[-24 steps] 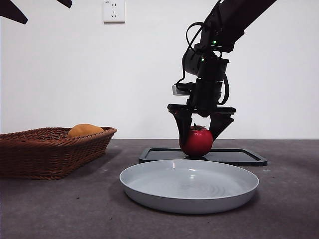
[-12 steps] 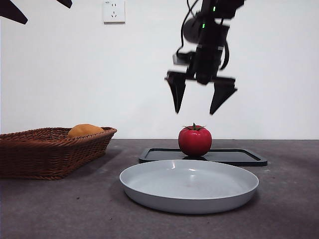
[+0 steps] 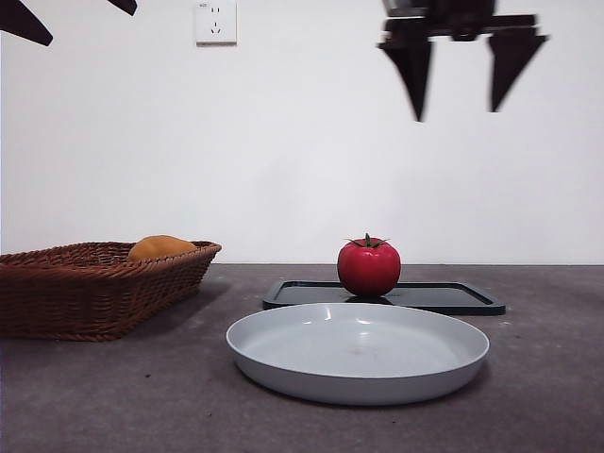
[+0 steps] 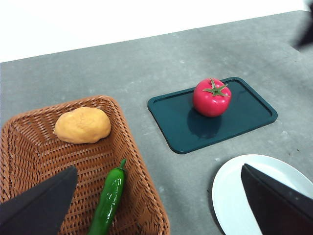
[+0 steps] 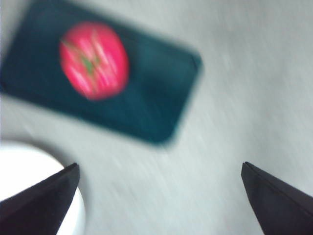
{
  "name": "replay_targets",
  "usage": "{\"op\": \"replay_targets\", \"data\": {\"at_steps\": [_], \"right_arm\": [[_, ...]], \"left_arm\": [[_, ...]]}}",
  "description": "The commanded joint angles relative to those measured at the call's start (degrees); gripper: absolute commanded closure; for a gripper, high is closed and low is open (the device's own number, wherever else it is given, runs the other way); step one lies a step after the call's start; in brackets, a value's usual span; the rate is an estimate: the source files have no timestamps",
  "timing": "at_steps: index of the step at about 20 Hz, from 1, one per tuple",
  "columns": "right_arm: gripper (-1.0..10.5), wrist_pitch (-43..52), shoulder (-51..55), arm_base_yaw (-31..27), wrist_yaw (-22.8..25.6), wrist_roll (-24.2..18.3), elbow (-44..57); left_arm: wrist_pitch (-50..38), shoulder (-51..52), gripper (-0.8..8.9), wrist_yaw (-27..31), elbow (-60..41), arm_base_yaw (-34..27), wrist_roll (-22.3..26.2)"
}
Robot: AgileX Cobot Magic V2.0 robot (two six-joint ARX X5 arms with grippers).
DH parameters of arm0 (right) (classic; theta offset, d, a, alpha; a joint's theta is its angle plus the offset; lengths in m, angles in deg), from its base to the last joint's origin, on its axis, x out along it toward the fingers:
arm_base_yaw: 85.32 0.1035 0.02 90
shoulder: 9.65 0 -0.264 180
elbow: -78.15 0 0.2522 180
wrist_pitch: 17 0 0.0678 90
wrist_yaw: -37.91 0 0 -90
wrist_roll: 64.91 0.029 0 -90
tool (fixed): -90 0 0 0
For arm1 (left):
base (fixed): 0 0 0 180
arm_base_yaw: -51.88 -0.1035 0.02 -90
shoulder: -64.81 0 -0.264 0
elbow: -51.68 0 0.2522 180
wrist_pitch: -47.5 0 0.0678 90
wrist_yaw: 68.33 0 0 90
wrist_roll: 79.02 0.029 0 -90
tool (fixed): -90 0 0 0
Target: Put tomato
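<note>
The glossy red tomato (image 3: 369, 267) with its green stem stands alone on the dark tray (image 3: 444, 296), behind the grey plate (image 3: 359, 351). It also shows in the left wrist view as the tomato (image 4: 211, 97) on the tray (image 4: 244, 117), and blurred in the right wrist view as the tomato (image 5: 94, 60). My right gripper (image 3: 457, 77) hangs open high above and to the right of the tomato, holding nothing. In its own view the right gripper (image 5: 159, 196) is spread wide. My left gripper (image 4: 161, 203) is open and waits high at the left, over the basket's near side.
A wicker basket (image 3: 94, 288) stands at the left with an orange rounded fruit (image 3: 160, 247) in it. The left wrist view shows the basket (image 4: 29, 161) also holding a green pepper (image 4: 108, 198). A wall socket (image 3: 215, 21) is on the wall behind.
The right gripper let go of the tomato on the tray, then rose and shifted right, jaws open. The tomato stays on the tray. The left arm has not moved.
</note>
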State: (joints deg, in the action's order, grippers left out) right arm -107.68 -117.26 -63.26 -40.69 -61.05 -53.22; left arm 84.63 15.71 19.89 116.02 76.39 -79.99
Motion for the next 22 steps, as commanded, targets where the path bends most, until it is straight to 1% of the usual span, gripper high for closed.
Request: {"op": "replay_targets", "data": {"at_steps": [1, 3, 6, 8, 12, 14, 17, 22], "right_arm": [[3.1, -4.2, 5.3, 0.3, 2.9, 0.1, 8.3], [3.1, 2.1, 12.3, 0.3, 2.7, 0.2, 17.0], [3.1, 13.9, 24.5, 0.4, -1.1, 0.2, 29.9], [3.1, 19.4, 32.6, 0.9, -2.7, 0.2, 38.3], [3.1, 29.7, 49.6, 1.1, -2.9, 0.2, 55.2], [3.1, 34.9, 56.9, 1.1, -3.1, 0.2, 61.8], [3.1, 39.7, 63.8, 1.1, -3.0, 0.7, 67.3], [3.1, 39.7, 66.7, 1.1, -3.0, 0.6, 67.6]], "left_arm": [[-0.7, -0.3, 0.85, 0.1, 0.8, 0.3, -0.1], [-0.7, -0.3, 0.85, 0.1, 0.8, 0.3, -0.1], [-0.7, -0.3, 0.85, 0.1, 0.8, 0.3, -0.1], [-0.7, -0.3, 0.85, 0.1, 0.8, 0.3, -0.1], [-0.7, -0.3, 0.85, 0.1, 0.8, 0.3, -0.1], [-0.7, -0.3, 0.85, 0.1, 0.8, 0.3, -0.2], [-0.7, -0.3, 0.85, 0.1, 0.8, 0.3, -0.1], [-0.7, -0.3, 0.85, 0.1, 0.8, 0.3, -0.2]]}}
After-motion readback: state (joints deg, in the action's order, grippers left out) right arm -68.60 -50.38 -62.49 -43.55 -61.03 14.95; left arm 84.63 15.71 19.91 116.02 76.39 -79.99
